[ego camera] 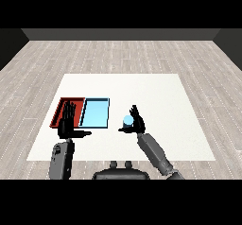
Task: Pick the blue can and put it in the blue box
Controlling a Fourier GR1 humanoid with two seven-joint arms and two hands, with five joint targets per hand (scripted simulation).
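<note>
Blue can upright against my right hand, fingers half-curled around it; blue box lies to its left. Left hand open, idle.

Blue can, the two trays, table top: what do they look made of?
Blue can: probably metal, pale blue, with a lighter top; too small to be sure. Red tray and light blue tray: look like plastic, flat uniform colour, thin raised rims, no gloss visible. Table: plain matt white top, no grain, possibly laminate. The floor around it looks like grey wood planks.
</note>
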